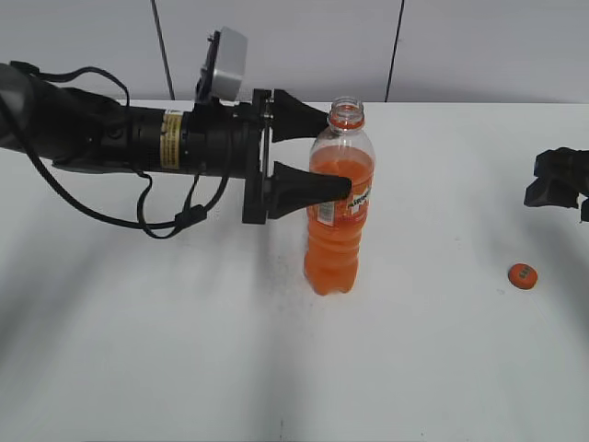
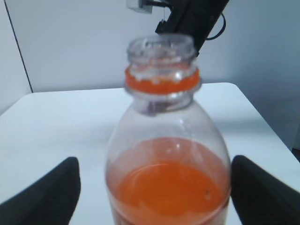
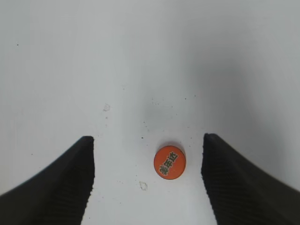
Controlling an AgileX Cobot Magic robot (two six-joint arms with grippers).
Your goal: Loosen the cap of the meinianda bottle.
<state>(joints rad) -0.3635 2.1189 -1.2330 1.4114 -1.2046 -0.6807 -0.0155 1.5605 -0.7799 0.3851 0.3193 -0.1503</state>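
The meinianda bottle (image 1: 336,249) stands upright mid-table, its neck open, with an orange ring (image 2: 161,79) under the bare thread. The cap (image 1: 522,274) lies flat on the table to the right, apart from the bottle, printed top up (image 3: 169,162). My left gripper (image 1: 337,153) reaches in from the left and straddles the bottle's shoulder (image 2: 168,154). Its jaws stand open: one finger (image 2: 262,197) sits at the bottle's side, while the other (image 2: 51,197) is a gap away. My right gripper (image 3: 148,145) hangs open above the cap, holding nothing.
The white table (image 1: 184,368) runs to a far edge against grey wall panels (image 1: 276,46). The left arm (image 1: 110,138) and its looping cable (image 1: 166,221) lie across the left half. The right gripper (image 1: 560,180) shows only partly at the right border.
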